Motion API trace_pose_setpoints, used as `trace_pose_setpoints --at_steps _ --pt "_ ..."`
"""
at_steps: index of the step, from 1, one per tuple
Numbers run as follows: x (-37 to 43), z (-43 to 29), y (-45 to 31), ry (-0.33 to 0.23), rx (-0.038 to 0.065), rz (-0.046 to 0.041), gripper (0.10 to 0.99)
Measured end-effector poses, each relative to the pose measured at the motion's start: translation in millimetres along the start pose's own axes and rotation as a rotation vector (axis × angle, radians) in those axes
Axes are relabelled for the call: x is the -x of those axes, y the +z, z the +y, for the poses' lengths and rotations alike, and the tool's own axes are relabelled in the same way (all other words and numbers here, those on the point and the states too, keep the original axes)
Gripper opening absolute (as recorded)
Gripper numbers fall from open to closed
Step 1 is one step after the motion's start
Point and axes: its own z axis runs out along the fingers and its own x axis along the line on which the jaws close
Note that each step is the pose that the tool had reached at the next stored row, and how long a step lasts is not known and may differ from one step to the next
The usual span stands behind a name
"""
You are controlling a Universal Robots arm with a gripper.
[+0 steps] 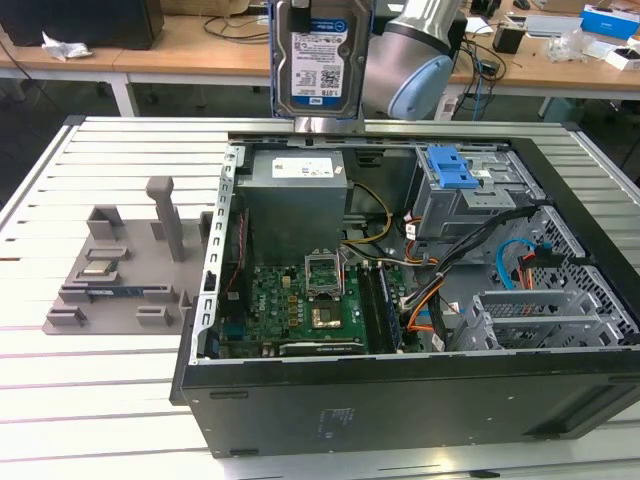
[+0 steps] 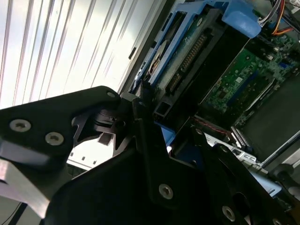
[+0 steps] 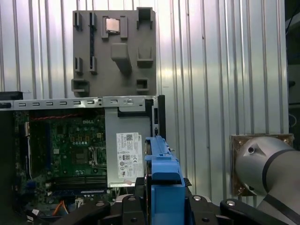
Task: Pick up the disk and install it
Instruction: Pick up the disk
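Exterior view first: the disk [image 1: 318, 60] hangs upright, label side to the camera, high above the far edge of the open computer case [image 1: 400, 400]. It is clear of everything below it, and the arm [image 1: 415, 60] bulks just behind. Straight beneath sits the grey power supply [image 1: 295, 205]. The drive cage with a bare blue bracket [image 1: 452, 165] is off toward the exterior view's right. A grey fixture tray [image 1: 110, 300] lies on the slatted table [image 1: 100, 400] at the exterior view's left, right beside the case.

Over to the second wrist view: the gripper [image 2: 161, 119] is clamped on the disk, jaws drawn in narrow against its sides. The circuit board and connector pins on the underside are on show, and beyond them the motherboard [image 2: 243, 84] is down in the case.

First wrist view now: the blue rail runs edge-on between the black fingers [image 3: 197, 206], with the power supply's white label and the fixture tray beyond.

My read on handling: this is a dense, rigid block, heavy for its size, with slick metal faces. It should hate knocks, and the exposed board and pins look like the fragile part. The long side edges, on the plastic rails, look like the right hold, but the jaws appear to sit on the broad flat faces.
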Motion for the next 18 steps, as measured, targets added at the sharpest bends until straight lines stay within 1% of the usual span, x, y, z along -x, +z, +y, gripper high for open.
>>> trace_pose_setpoints --at_steps 2,3,13,14,16,18 --pt "0.2 -5.3 0.0 0.000 0.000 0.0000 0.365" --pt "0.4 -9.1 -0.1 0.000 0.000 0.0000 0.365" --pt "1.4 -33.1 -0.2 0.000 0.000 0.0000 0.365" --pt "1.6 -37.0 -0.2 0.000 0.000 0.0000 0.365" --pt "1.7 -41.8 -0.2 0.000 0.000 0.0000 0.365" --pt "2.0 -48.7 -0.3 0.000 0.000 0.0000 0.365"
